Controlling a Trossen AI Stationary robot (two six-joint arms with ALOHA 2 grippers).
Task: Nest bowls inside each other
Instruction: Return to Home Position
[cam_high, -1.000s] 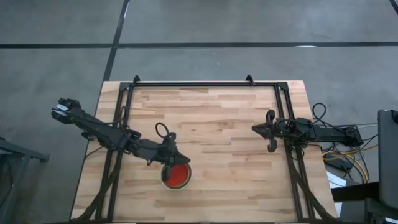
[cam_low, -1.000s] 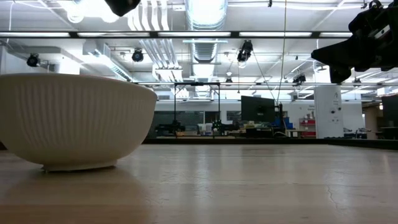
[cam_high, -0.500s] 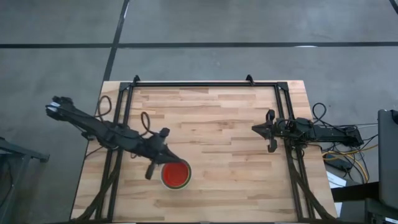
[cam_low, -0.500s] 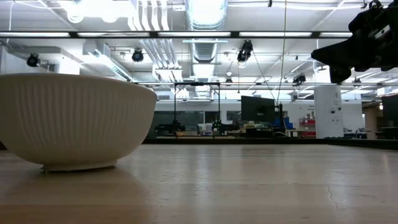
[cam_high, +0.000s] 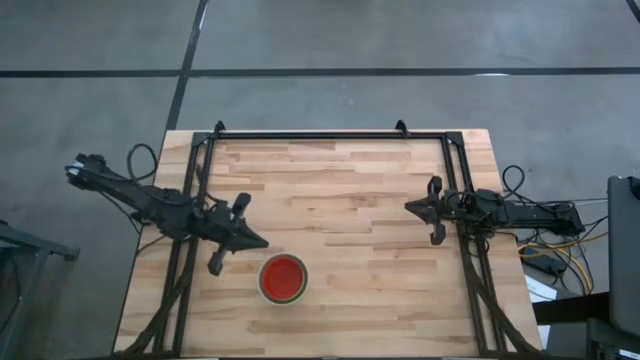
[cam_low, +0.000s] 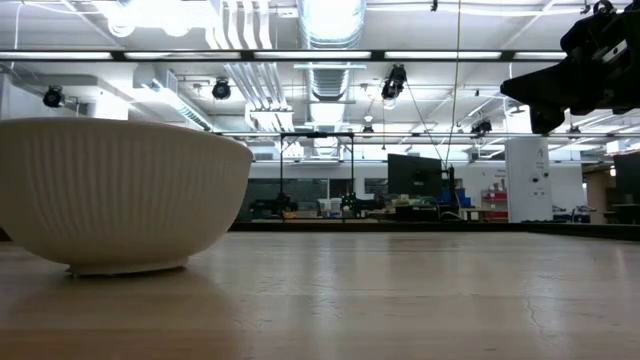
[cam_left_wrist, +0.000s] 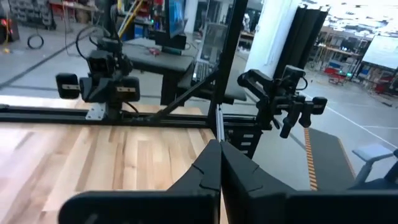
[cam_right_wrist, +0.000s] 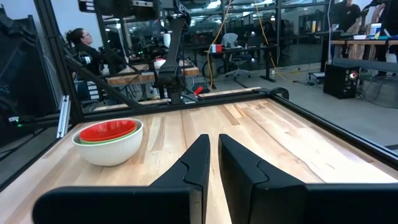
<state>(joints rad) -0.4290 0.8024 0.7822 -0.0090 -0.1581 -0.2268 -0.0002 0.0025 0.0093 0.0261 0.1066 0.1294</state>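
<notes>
Just now the left claw (cam_high: 258, 242), fingers together and empty, had drawn back from above the stack of bowls (cam_high: 283, 279), red innermost, on the tabletop (cam_high: 350, 180). The right claw (cam_high: 410, 207), likewise closed, waited well apart. Nesting looked finished.

The left gripper (cam_high: 258, 242) has drawn back from the stacked bowls (cam_high: 283, 279). A second ago it hung over the stack's rim, half a second ago it was just off that rim, and now it sits clear of the stack, toward the left arm's base. The rim it was covering in the high view is now fully exposed.
</notes>
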